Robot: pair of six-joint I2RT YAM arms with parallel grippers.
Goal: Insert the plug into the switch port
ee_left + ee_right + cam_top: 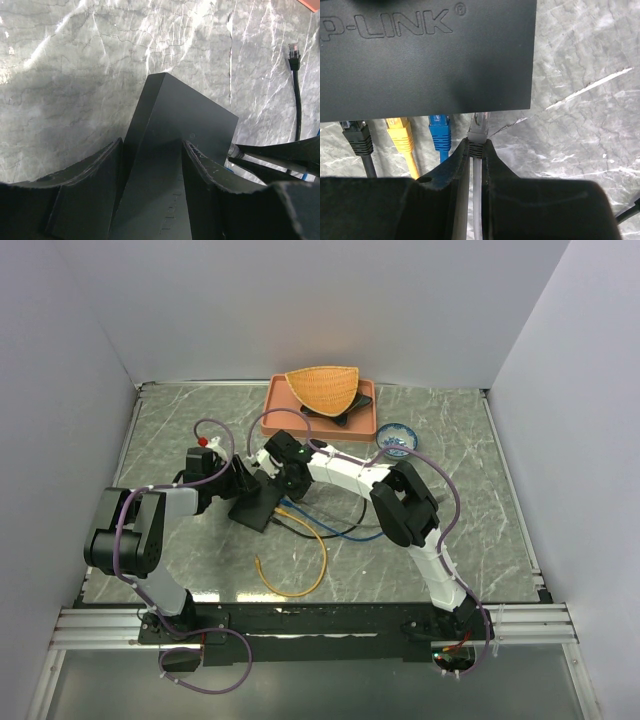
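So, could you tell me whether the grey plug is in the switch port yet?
Entering: the grey plug, pinched by the right gripper, meets the switch edge; seating unclear.

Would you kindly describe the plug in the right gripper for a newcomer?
Find the black switch mid-table. Four plugs line one edge: black plug, yellow plug, blue plug, then the grey plug, alone pinched in the right gripper.

One switch (420,65), four plugs (356,135) (400,132) (439,131) (479,129) along its edge, two pincers (150,150) (476,147), one wicker basket (322,388), one orange tray (274,416), one bowl (398,440).
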